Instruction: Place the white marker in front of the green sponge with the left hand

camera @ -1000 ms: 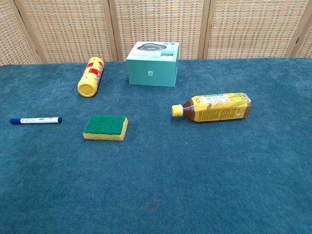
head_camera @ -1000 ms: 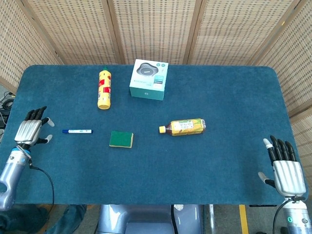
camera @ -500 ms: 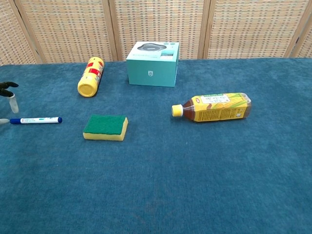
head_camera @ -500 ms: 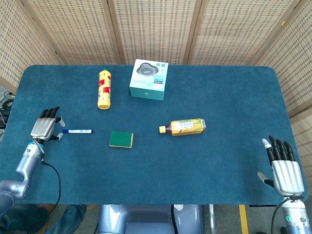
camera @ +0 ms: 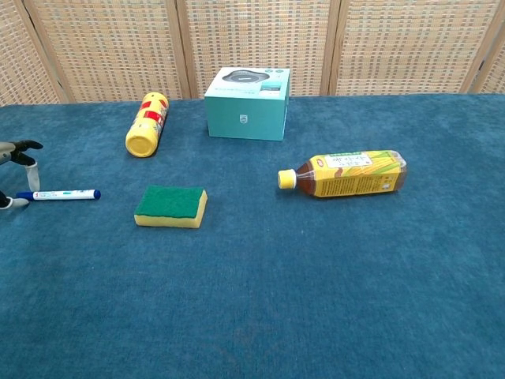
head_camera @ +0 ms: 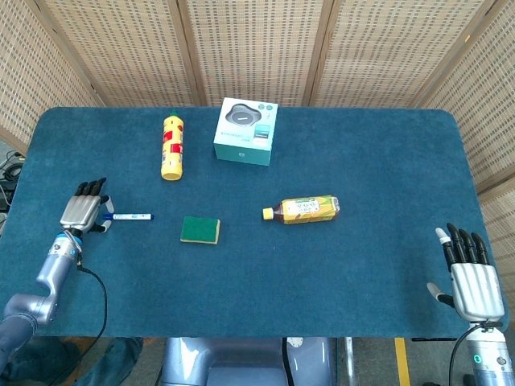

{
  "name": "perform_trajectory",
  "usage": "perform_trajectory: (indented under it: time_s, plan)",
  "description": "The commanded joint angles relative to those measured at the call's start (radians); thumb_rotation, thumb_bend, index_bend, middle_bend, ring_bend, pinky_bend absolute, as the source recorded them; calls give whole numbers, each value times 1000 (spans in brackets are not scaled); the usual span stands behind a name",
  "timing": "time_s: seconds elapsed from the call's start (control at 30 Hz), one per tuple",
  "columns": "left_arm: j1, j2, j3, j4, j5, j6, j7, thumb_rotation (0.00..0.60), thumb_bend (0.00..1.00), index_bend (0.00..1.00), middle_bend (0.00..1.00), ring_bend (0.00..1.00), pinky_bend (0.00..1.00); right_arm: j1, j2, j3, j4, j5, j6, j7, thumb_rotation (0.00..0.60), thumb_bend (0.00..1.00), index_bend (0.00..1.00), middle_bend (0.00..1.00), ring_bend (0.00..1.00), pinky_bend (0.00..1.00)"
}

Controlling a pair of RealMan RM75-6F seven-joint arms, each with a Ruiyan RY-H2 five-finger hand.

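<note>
The white marker [head_camera: 131, 216] with blue caps lies flat on the blue table, left of the green sponge [head_camera: 199, 229]; in the chest view the marker [camera: 61, 194] sits left of the sponge [camera: 171, 205]. My left hand [head_camera: 84, 211] is down at the marker's left end with fingers spread, holding nothing; only its fingertips [camera: 17, 150] show at the chest view's left edge. My right hand [head_camera: 468, 273] hovers open at the table's near right corner, fingers straight.
A yellow tube-shaped bottle [head_camera: 171, 145] and a teal box [head_camera: 245, 131] lie at the back. A yellow tea bottle [head_camera: 302, 209] lies on its side right of the sponge. Wicker screens stand behind the table.
My left hand has moved rightward along the table to the marker's left end. The marker, sponge and right hand have not moved.
</note>
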Motion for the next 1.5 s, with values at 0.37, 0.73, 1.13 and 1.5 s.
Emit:
perform_trajectory:
  time_s: [0.37,0.73,1.13,1.5]
  plan:
    - [-6,-18,-8,7,-15,7,23,600,377,606,0,0,0,-2,-2,0,6,-4,9,19,600,0,3,0,0,0]
    - [24,41,2,-85,8,104,7,600,386,640,0,0,0,-3,1,-3,-2,-4,11,15,600,0,3,0,0,0]
    - [102,228,48,-491,83,317,94,600,385,635,0,0,0,-7,14,-9,-23,-10,13,16,600,0,3,0,0,0]
    - [108,259,28,-785,-20,274,352,600,381,619,0,0,0,-10,27,-13,-31,-20,18,36,600,0,3,0,0,0]
